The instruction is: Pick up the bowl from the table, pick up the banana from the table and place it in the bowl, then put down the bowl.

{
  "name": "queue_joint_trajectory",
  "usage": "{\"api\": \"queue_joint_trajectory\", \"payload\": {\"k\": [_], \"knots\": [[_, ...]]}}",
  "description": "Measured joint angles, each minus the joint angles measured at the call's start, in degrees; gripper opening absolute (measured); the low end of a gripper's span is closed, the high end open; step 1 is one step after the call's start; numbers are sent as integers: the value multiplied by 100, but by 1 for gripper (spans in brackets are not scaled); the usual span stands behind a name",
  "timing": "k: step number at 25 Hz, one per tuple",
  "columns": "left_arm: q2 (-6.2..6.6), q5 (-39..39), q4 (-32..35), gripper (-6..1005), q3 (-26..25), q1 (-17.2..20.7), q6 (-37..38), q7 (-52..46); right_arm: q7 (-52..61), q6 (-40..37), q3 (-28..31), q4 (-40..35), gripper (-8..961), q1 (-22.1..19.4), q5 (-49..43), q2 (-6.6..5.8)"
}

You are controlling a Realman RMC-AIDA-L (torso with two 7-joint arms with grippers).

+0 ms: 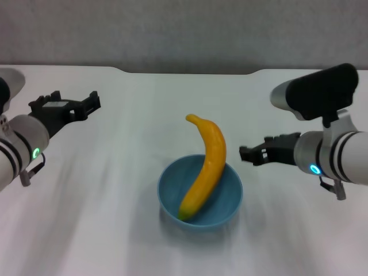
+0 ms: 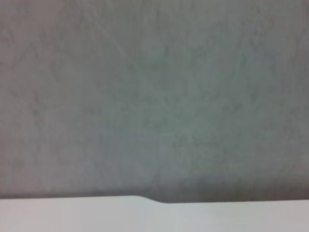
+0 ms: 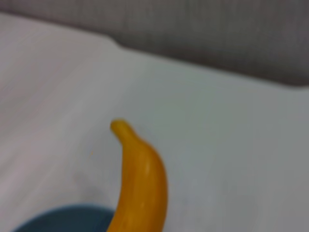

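Note:
The light-blue bowl (image 1: 224,198) stands on the white table (image 1: 86,230) at the centre front. The yellow-orange banana (image 1: 208,164) lies in it, its lower end on the bowl's floor and its pointed tip sticking out over the far rim. My left gripper (image 1: 92,102) is open and empty, well off to the left of the bowl above the table. My right gripper (image 1: 246,154) is open and empty, just right of the bowl, pointing at it. The right wrist view shows the banana (image 3: 142,183) and part of the bowl (image 3: 63,220).
A shallow dark notch (image 1: 190,72) cuts the table's far edge, with a grey wall behind it. The left wrist view shows that wall, a strip of table (image 2: 72,215) and the notch (image 2: 164,200).

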Motion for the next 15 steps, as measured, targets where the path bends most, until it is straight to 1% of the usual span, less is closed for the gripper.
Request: {"api": "queue_joint_trajectory", "payload": {"k": [2,6,9,13,14,15], "knots": [[0,-9,83,872,0,16,-70,-11,-1,324,-66,105,616,-194,-190,10],[-5,-16,248,872,39,31,-200,-66,-3,1241,-243,153,611,-569,-392,-3],[-7,-16,289,871,43,40,-237,-83,-3,2130,-414,62,609,-866,-774,1],[-9,-20,405,871,62,116,-479,-83,-2,3533,-582,-349,606,-1152,-1113,11],[-9,-22,462,871,77,133,-564,-83,11,4210,-603,-692,605,-1200,-1139,11],[-9,-22,514,871,95,145,-654,-83,11,4210,-603,-692,605,-1200,-1139,11]]}}
